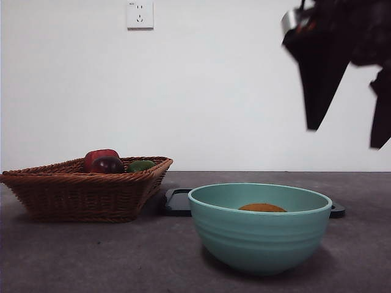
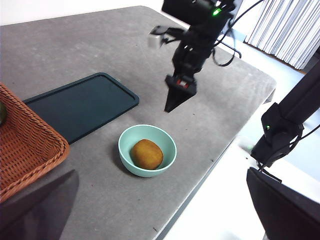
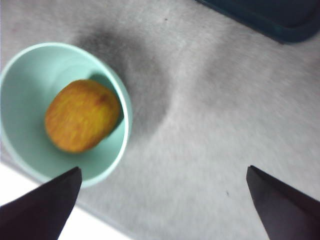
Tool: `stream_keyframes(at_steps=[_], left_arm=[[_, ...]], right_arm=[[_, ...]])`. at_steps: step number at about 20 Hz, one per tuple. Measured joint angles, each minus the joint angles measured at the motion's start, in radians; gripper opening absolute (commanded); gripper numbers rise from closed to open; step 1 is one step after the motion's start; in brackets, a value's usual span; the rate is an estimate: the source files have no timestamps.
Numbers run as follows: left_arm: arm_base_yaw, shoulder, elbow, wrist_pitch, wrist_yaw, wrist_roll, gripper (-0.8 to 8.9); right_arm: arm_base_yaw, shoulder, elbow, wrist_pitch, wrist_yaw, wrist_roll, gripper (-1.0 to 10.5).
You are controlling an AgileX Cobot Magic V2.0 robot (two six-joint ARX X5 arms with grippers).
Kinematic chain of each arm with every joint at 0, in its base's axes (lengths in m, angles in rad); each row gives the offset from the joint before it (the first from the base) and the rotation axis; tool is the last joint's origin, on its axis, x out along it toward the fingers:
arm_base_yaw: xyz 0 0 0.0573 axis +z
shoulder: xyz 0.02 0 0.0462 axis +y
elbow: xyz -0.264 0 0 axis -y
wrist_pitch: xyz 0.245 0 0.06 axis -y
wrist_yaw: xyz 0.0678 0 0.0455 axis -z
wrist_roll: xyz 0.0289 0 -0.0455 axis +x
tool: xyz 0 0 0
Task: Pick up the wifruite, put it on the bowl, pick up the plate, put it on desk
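Note:
The orange wifruite (image 1: 262, 207) (image 2: 146, 153) (image 3: 81, 115) lies inside the teal bowl (image 1: 259, 241) (image 2: 127, 155) (image 3: 30, 65) near the front of the desk (image 1: 91, 259) (image 2: 215, 115). A flat dark rectangular plate (image 1: 178, 202) (image 2: 80, 106) (image 3: 272, 17) rests on the desk just behind the bowl. My right gripper (image 1: 346, 137) (image 2: 175, 102) (image 3: 162, 170) hangs open and empty above the desk, beside the bowl and higher than it. Well back from the bowl and high above the table, my left gripper (image 2: 161, 172) is open and empty.
A brown wicker basket (image 1: 79, 190) (image 2: 27, 145) stands left of the plate, holding a dark red-purple fruit (image 1: 105, 162) and a green fruit (image 1: 141, 165). The table's front edge (image 2: 200, 185) runs close to the bowl.

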Motion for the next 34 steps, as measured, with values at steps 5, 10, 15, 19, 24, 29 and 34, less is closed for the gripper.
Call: stream_keyframes(at_steps=[5,10,15,19,24,29,34], left_arm=[[0.000,0.000,0.000,0.000,0.000,0.000,5.77],[0.000,0.000,0.000,0.000,0.000,0.000,5.77],[0.000,0.000,0.000,0.000,0.000,0.000,5.77],[0.000,0.000,0.000,0.000,0.000,0.000,5.77],[0.000,0.000,0.000,0.000,0.000,0.000,5.77],[0.000,0.000,0.000,0.000,0.000,0.000,5.77],[0.000,0.000,0.000,0.000,0.000,0.000,5.77]], right_arm=[[0.043,0.125,0.000,0.051,0.001,-0.001,5.6],[0.061,0.188,0.000,0.076,0.006,-0.001,5.1],[0.061,0.230,0.000,0.084,0.027,-0.001,4.6],[0.063,0.270,0.000,0.089,0.026,-0.001,2.2],[0.086,0.276,0.000,0.110,-0.009,0.000,0.8],[0.113,0.276,0.000,0.137,-0.030,0.000,0.1],[0.111,0.276,0.015,0.116,-0.016,0.021,0.1]])
